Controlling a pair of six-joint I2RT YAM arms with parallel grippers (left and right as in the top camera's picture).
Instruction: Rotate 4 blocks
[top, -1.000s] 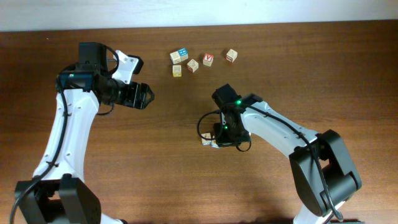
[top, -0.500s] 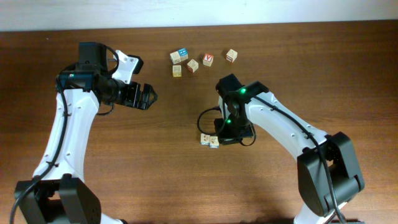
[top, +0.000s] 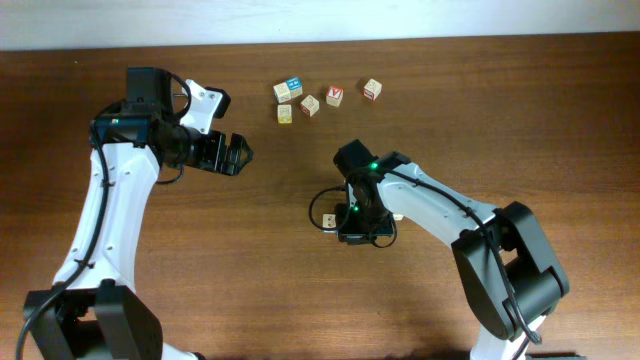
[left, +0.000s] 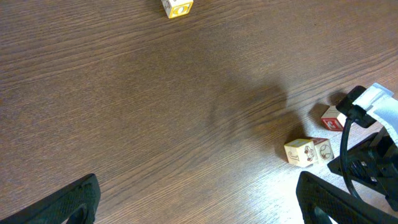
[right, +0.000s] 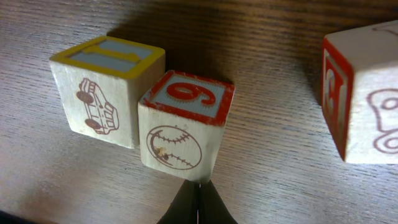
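Four pale wooden blocks lie mid-table. In the right wrist view a yellow-topped block (right: 106, 93) with a car picture touches a red-topped block (right: 185, 127) with a baseball picture. A third block (right: 364, 93) with red edges sits apart to the right. My right gripper (right: 198, 190) is shut, its tips against the baseball block's near bottom corner, holding nothing. From overhead the right arm (top: 362, 200) covers some of these blocks; two blocks peek out. My left gripper (top: 238, 154) hovers open and empty, well to the left. Its view shows the block pair (left: 308, 152).
Several more cubes lie at the back of the table: a blue-topped cube (top: 288, 89), a yellow-marked cube (top: 285, 114), a plain cube (top: 310, 104), a red "V" cube (top: 334, 96) and a cube (top: 372, 89) farthest right. The right arm's cable (left: 344, 140) loops beside the middle blocks.
My right arm lifted off toward the back, then came back down and left over the two touching blocks. My left gripper opened wider; its arm stayed in place.
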